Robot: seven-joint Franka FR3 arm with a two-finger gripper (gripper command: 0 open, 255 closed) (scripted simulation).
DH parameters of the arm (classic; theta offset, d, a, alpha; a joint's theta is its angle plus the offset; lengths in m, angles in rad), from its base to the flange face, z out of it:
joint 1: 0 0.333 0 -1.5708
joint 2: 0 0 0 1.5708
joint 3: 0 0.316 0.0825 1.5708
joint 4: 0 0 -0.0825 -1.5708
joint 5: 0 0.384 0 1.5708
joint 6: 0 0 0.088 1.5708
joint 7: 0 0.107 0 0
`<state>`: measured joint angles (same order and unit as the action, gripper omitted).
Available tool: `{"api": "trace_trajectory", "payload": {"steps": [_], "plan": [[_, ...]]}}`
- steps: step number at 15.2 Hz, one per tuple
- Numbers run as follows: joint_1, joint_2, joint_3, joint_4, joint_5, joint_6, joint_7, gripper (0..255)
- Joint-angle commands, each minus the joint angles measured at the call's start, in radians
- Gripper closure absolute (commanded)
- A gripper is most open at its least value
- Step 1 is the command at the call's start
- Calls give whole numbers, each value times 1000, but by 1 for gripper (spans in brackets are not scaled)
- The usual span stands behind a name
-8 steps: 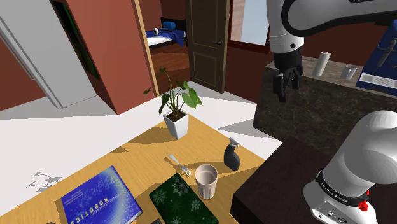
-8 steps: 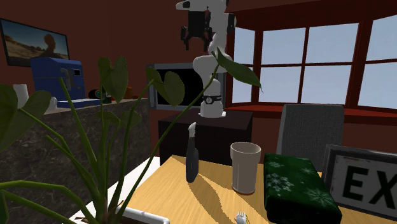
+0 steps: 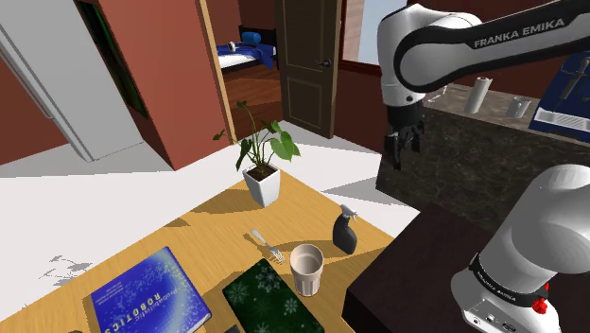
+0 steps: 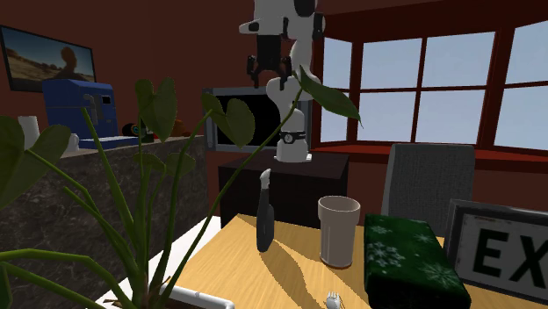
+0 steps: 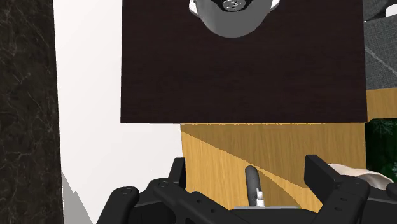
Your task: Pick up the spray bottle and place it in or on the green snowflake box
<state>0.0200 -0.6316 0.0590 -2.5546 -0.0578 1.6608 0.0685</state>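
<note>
The green snowflake box lies flat on the wooden table. It is well below my gripper and lies away from it toward the shoulder view's left. A pale cup stands upright just beside the box, between it and the spray bottle. The bottle is dark with a pale trigger head and stands upright near the table's edge by my stand, well below my gripper and apart from it. Looking along the hand, I see its head framed in the gap between my fingers, far beneath them. They stand apart with nothing in them, so the hand is spread and empty.

I judge this to be the approach, with the pick not yet begun. The next move calls for descending toward the bottle with the jaws wide, then closing across its narrow body below the head. The cup is close on the box side and needs minding. The lift must then clear the cup's rim to reach the box.
</note>
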Motion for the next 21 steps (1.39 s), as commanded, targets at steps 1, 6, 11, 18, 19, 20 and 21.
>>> {"api": "trace_trajectory", "payload": {"steps": [1, 6, 11, 18, 19, 20, 21], "plan": [[0, 47, -3, -31, 6, 92, 5, 0], [1, 198, -3, -68, 24, 305, 17, 0], [4, 384, -2, -62, 42, 511, 24, 0], [10, 673, 2, 14, 70, 761, 24, 0], [11, 715, 3, 31, 75, 791, 23, 0], [12, 757, 4, 50, 80, 820, 21, 0], [13, 797, 5, 69, 84, 846, 20, 0]]}}
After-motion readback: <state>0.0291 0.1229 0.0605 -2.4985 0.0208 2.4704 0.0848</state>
